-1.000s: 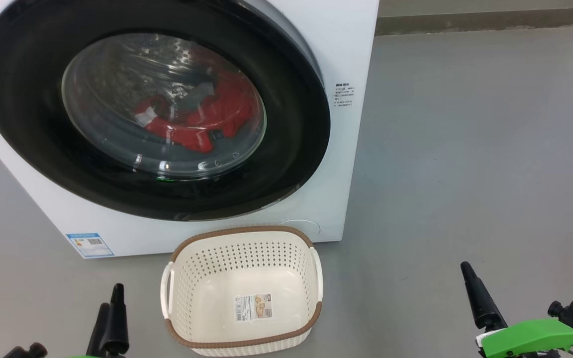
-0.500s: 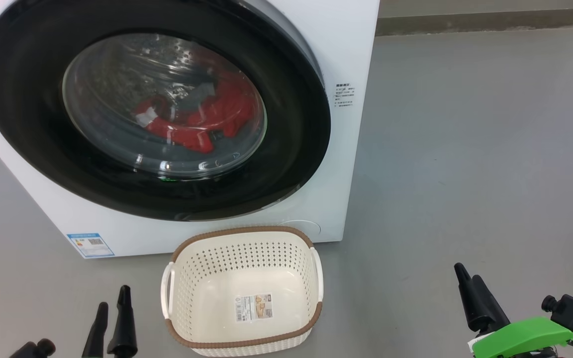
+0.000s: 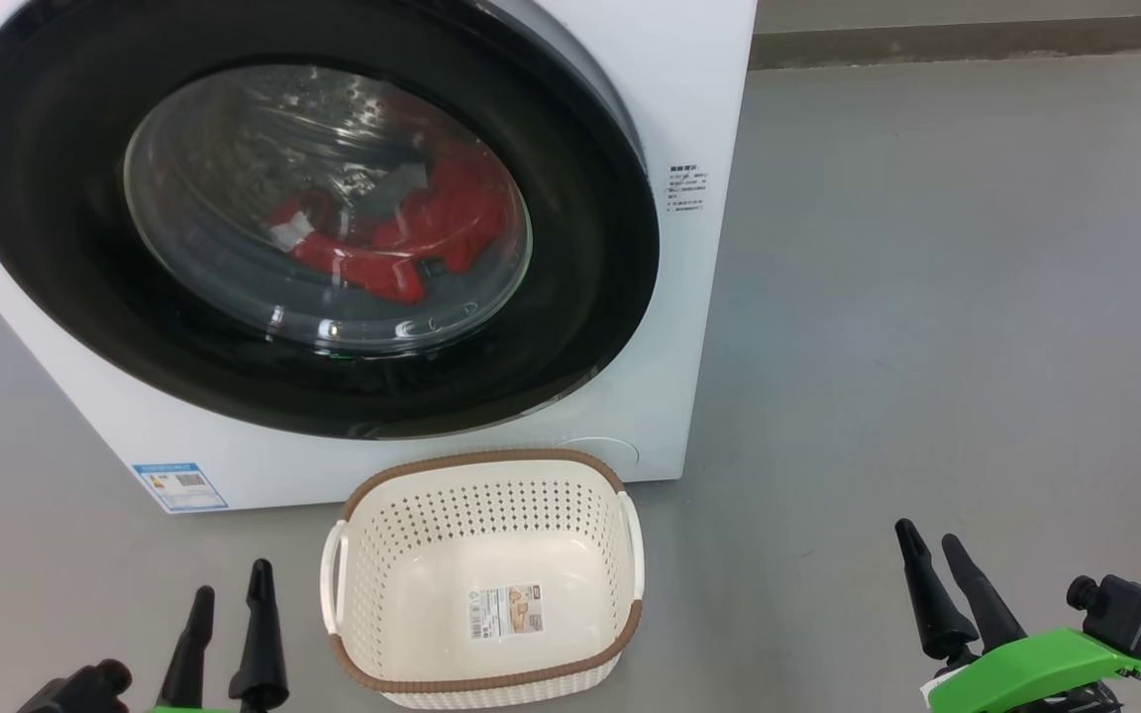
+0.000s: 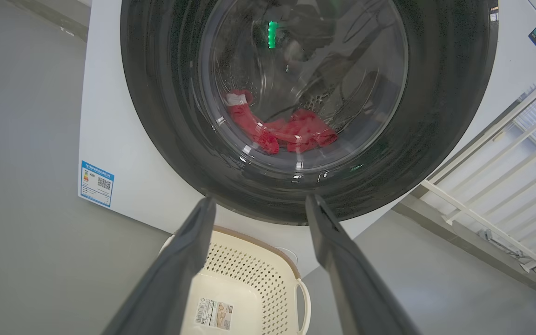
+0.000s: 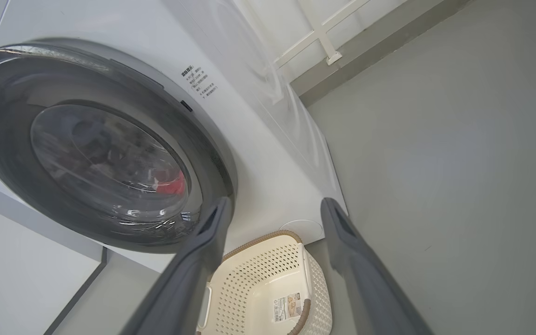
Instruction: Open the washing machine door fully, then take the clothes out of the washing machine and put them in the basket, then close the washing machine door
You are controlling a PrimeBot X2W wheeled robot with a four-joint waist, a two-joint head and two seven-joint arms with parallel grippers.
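The left fingers (image 3: pixel 258 634) and right fingers (image 3: pixel 927 594), released and empty, are seen turned and drawn slightly inward since a second ago, while the empty basket (image 3: pixel 481 460) and, beyond, the washing machine door (image 3: pixel 65 248) shut over the clothes (image 3: pixel 432 228) are left untouched, so opening is judged unstarted.

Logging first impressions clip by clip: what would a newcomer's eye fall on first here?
The big black round washing machine door takes the upper left of the head view, bright red clothes showing through its glass. Below it an empty cream basket stands on the floor, between the left gripper and right gripper, both open.
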